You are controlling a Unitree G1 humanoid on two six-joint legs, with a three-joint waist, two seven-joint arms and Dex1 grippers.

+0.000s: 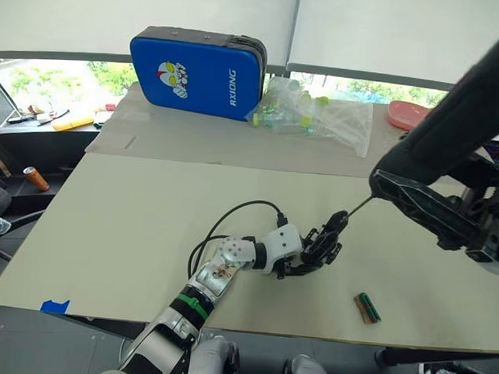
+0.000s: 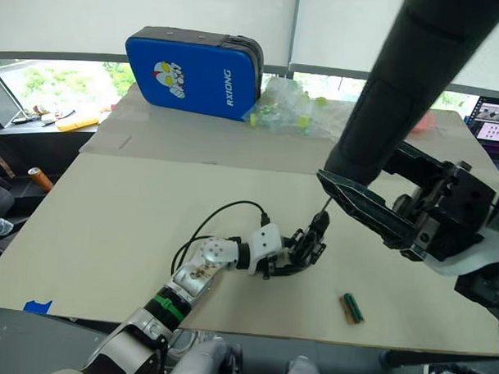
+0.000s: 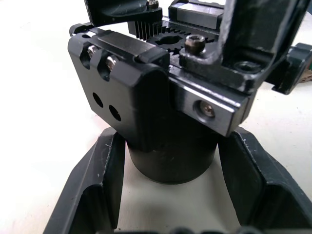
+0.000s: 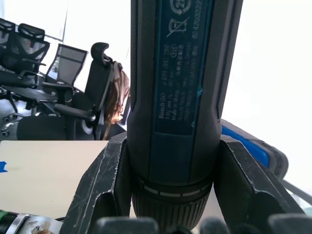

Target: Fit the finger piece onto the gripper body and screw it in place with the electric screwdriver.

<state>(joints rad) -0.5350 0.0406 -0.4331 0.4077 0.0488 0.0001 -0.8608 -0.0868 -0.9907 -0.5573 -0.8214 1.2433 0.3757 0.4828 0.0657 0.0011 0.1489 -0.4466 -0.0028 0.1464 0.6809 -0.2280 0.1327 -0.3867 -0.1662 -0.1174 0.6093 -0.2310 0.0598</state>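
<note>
Low on the counter [image 1: 150, 208], left end effector [image 1: 319, 253] clamped on gripper body [image 3: 165, 112]. Above right, right end effector [image 2: 396, 217] clamped on electric screwdriver [image 4: 178, 87], bit tip on its way to gripper body's top.

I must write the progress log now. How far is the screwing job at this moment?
Already done, it seems: the left gripper holds the gripper body by its round base on the table, and the right gripper holds the electric screwdriver. In hand: the bit tip is on its way to the top of the body. Whether the finger piece is seated, or any screw is tight, I cannot tell.
</note>
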